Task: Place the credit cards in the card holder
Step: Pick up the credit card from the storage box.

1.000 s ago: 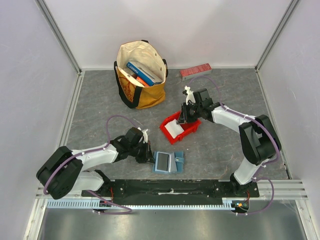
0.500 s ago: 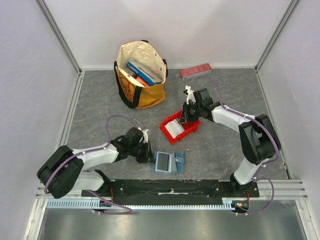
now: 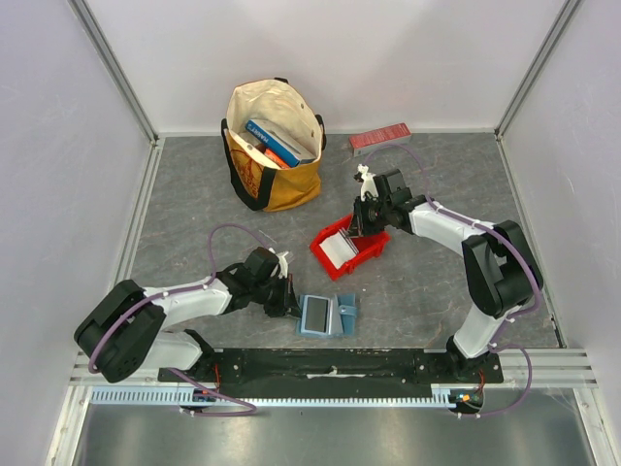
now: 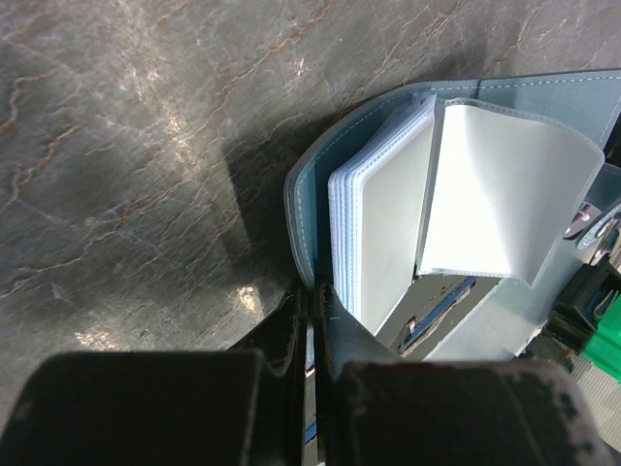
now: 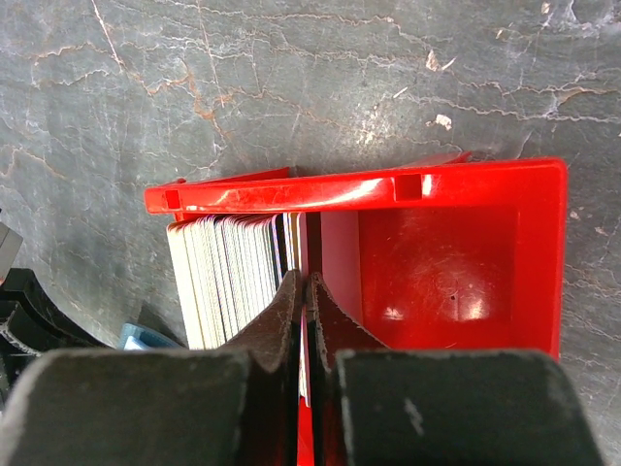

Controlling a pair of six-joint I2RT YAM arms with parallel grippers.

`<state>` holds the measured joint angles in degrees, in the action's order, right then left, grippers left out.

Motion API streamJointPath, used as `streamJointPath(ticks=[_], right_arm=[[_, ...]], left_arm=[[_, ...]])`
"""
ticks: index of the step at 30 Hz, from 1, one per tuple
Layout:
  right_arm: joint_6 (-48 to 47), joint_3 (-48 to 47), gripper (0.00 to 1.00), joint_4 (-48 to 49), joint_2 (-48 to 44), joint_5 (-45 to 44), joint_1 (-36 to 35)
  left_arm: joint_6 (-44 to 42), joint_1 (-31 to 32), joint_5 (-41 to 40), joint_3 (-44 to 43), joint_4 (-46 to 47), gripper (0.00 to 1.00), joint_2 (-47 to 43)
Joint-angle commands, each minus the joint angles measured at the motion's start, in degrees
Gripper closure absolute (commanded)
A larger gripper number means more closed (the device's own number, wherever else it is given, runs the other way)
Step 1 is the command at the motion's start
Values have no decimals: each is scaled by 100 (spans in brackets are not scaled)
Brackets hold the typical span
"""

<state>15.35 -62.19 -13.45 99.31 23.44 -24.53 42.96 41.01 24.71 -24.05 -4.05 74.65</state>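
From above: shows the card holder [image 3: 325, 316] lying open on the table [image 3: 184, 214], just ahead of the arm bases, with the left gripper [image 3: 289, 304] touching its left edge. Places the red bin [image 3: 361, 254] farther back and to the right, with the credit cards [image 3: 339, 250] standing on edge inside and the right gripper [image 3: 360, 229] dipped in among them. Also takes in a tote bag [image 3: 274, 146] and a long red box [image 3: 379, 139] at the back, well apart from both. Too coarse here to tell how either pair of jaws stands.

At the left wrist: reveals what the overhead misses, namely fingers [image 4: 335, 320] pressed together on the rim of the teal cover, and clear sleeves [image 4: 500, 194] fanned up beside the stacked pockets.

At the right wrist: finds the credit cards packed at the bin's left end. Shows the jaws nearly closed at the stack's right edge, seemingly nipping a single card, judging only by a thin pale sliver between them.
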Motion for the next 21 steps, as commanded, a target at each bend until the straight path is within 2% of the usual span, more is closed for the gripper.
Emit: streamJointPath(ticks=[1,14,21], right_arm=[[-77,-135,95,-149,45,116,-7],[-6,-56,97,-131,-175,328,1],[3,-21,100,-140,-272,-313,-7]], left_arm=[[-244,21,166,-205,159,98,67],[-253,21,201,-196,168,98,85],[-244,21,183,-152,168,98,58]])
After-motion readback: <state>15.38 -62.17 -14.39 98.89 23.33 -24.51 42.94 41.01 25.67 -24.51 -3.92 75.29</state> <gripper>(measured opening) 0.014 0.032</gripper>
